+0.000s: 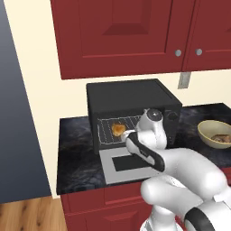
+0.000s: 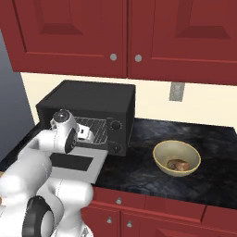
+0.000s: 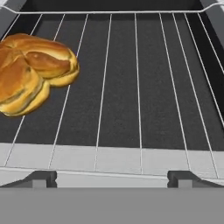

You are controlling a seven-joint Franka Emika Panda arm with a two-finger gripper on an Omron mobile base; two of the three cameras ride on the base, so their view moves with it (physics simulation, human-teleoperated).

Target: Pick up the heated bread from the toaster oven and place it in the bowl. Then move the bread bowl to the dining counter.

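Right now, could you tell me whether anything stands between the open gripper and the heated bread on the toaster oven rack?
Nothing visible does. The door lies dropped open, and the gripper faces bare wire rack; the heated bread sits off to the left in the hand view, unobstructed.

The white arm rises from the base, bends at a bulky elbow and reaches forward, its dark-banded forearm sloping up to a round wrist joint. The gripper (image 3: 112,177) points steeply down and forward, its jaws spread wide with nothing between them. Both dark fingertips (image 3: 38,178) stand well apart, low in the hand view.
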